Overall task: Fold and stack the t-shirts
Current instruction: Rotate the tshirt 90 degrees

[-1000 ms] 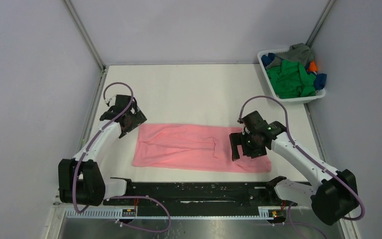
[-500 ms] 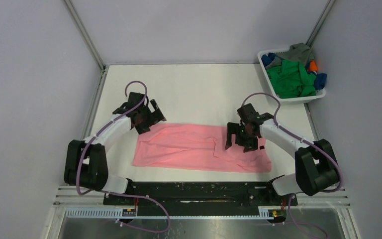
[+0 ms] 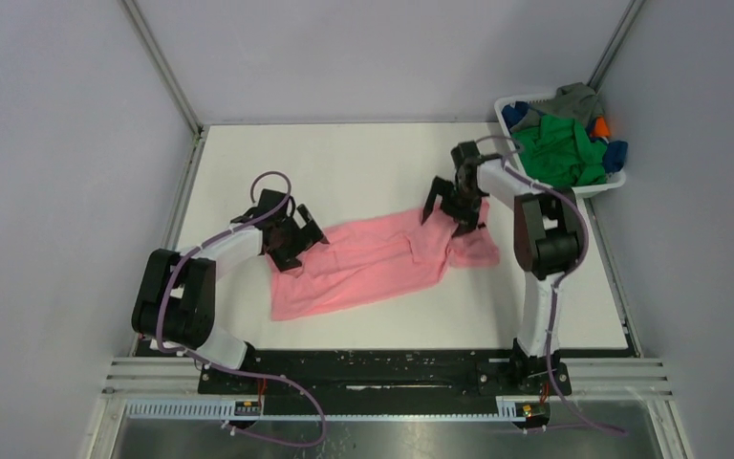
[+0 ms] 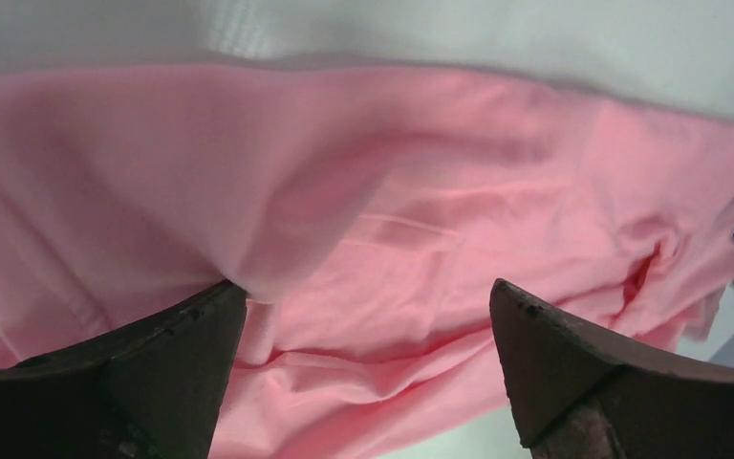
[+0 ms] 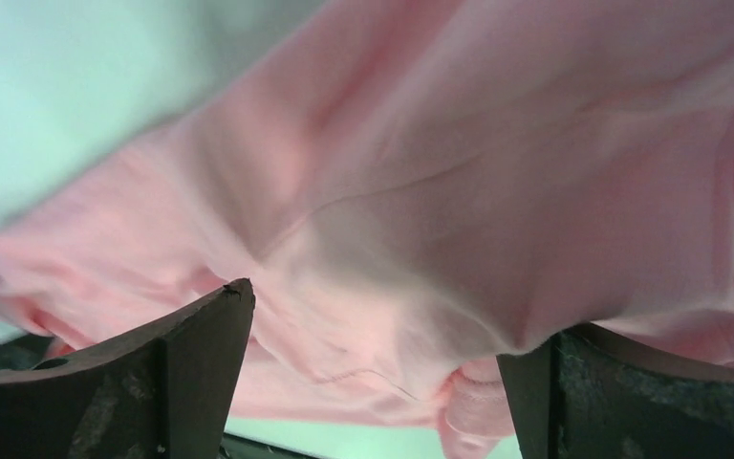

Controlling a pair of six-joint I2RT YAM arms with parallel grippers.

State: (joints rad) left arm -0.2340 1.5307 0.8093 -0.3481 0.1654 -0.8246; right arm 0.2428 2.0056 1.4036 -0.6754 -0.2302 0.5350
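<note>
The salmon pink t-shirt (image 3: 373, 263) lies rumpled and slanted across the white table, its right end raised toward the back. My left gripper (image 3: 296, 239) is at its left end with jaws wide apart. In the left wrist view pink cloth (image 4: 392, 191) drapes over the left finger (image 4: 153, 354). My right gripper (image 3: 451, 206) is at the shirt's right end, jaws also wide apart. In the right wrist view cloth (image 5: 440, 143) hangs over the right finger (image 5: 631, 392). The green shirt (image 3: 559, 153), the grey one (image 3: 573, 96), the blue one (image 3: 516, 117) and the orange one (image 3: 602, 126) lie in the basket.
The white plastic basket (image 3: 566, 192) stands at the back right corner, close to my right arm. Grey walls and metal frame posts enclose the table. The black rail with the arm bases runs along the near edge.
Both arms moved inward, the right one also farther back. The pink shirt went from a flat rectangle to a bunched, slanted shape, its right end pulled back toward the basket and its left end shifted right.
</note>
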